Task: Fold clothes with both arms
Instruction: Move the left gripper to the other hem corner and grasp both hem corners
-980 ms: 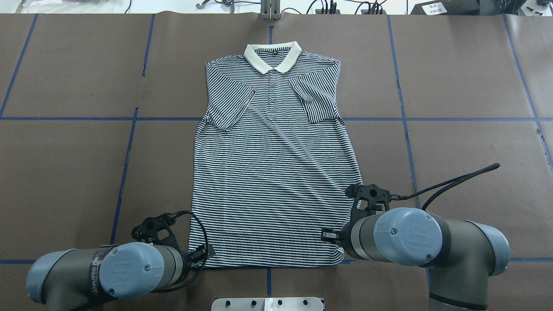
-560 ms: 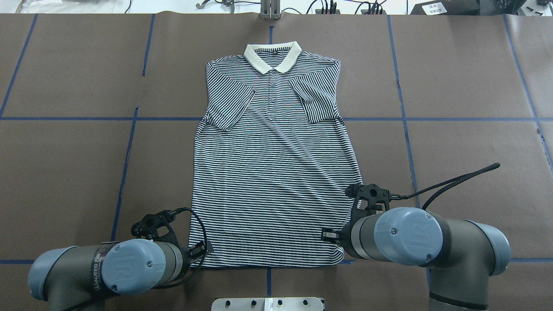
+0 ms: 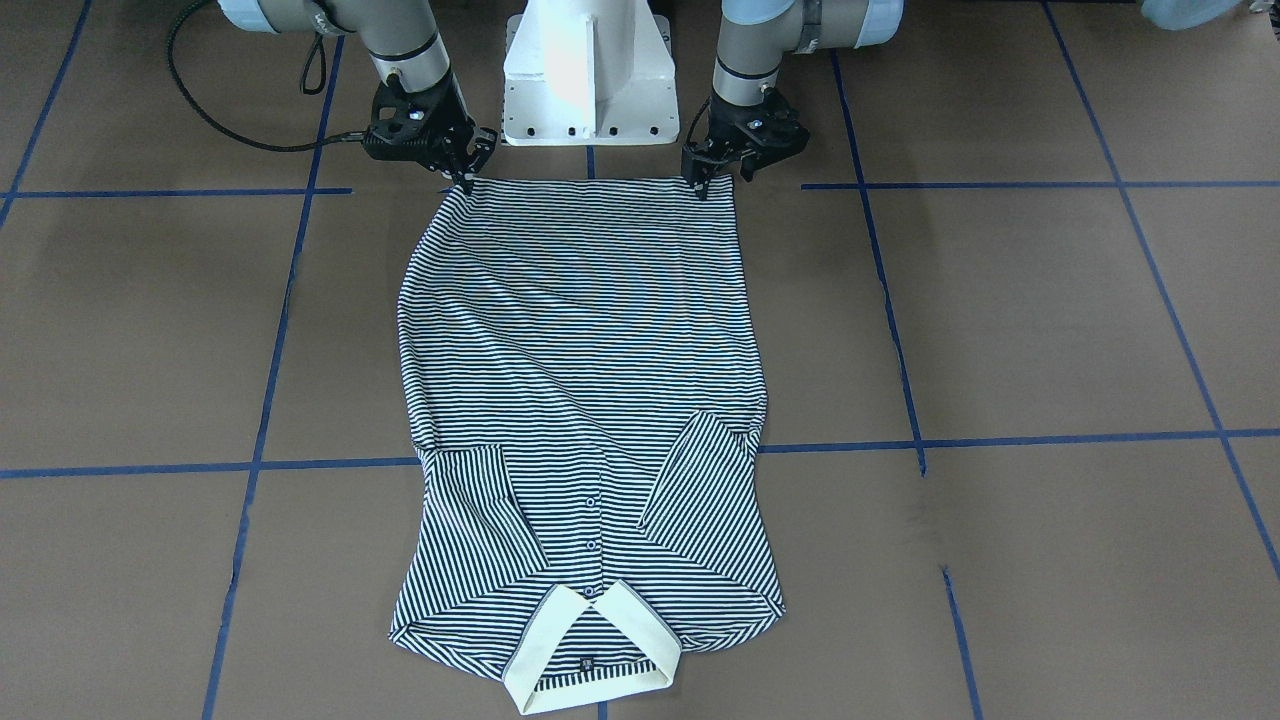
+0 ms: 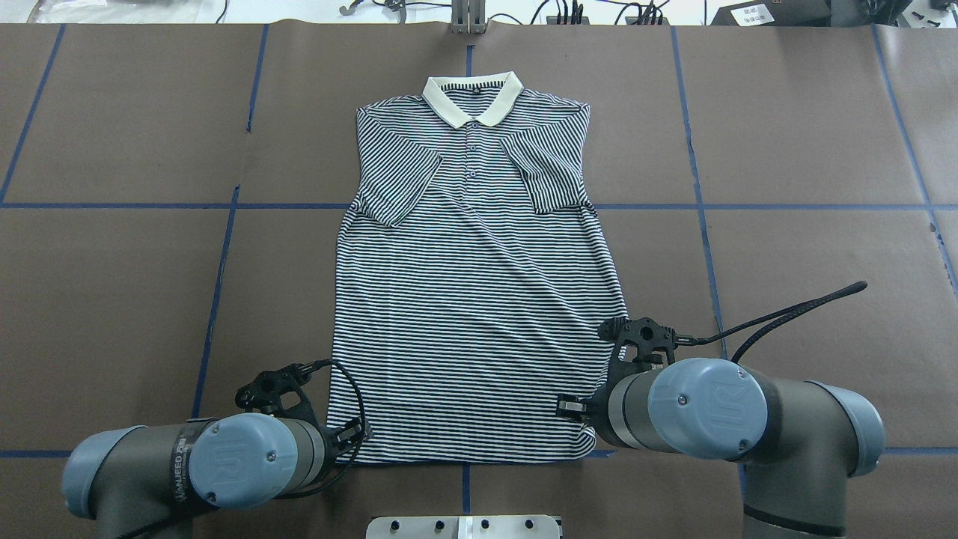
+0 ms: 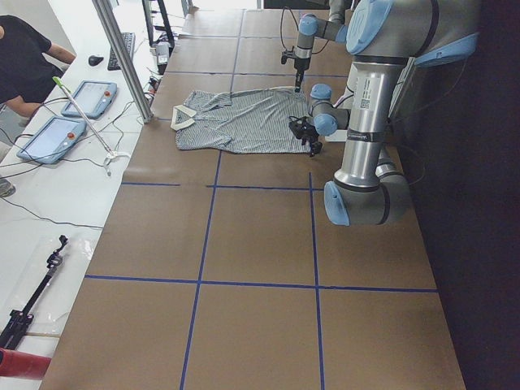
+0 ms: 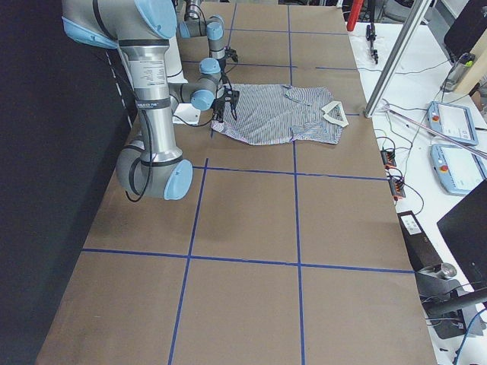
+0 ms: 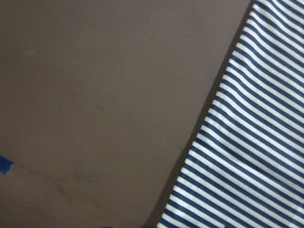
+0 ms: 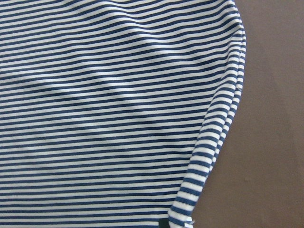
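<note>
Left claw point(image 3: 720, 178) and right claw point(image 3: 466, 172) at the two hem corners of the polo shirt point(image 3: 580, 350); right clenched on the cloth, left still open, can't tell if closing. Shirt flat, front up, on the brown surface point(image 3: 1000, 330). Navy-white stripes, sleeves folded inward, cream collar point(image 3: 590, 650) at the far end from the robot.

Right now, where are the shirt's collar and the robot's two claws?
collar point(image 4: 446, 105), overhead view, on one cream flap.
left claw point(image 3: 725, 178), front-facing view, midway between its fingertips.
right claw point(image 3: 463, 170), front-facing view, midway between its fingertips.
</note>
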### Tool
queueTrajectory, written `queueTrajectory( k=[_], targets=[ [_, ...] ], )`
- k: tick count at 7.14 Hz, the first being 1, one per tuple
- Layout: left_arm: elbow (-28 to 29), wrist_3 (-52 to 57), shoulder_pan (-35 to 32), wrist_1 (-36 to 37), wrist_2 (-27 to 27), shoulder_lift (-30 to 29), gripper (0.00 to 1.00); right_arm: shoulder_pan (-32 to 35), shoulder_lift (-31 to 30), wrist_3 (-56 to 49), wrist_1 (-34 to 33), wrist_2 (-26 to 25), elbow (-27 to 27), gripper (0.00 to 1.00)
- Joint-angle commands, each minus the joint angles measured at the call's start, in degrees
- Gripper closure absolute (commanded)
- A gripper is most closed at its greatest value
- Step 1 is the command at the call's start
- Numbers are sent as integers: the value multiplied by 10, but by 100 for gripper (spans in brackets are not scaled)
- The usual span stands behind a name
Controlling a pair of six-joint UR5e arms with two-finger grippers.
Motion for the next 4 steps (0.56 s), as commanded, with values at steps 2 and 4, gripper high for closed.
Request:
queueTrajectory(
  k=[2,4],
  targets=[
    [-4,-1,-5,3,0,-2,77,0,0,1,0,1,1,100],
    [-16,1,-5,19,-3,-5,100,0,0,0,0,1,1,100]
  ],
)
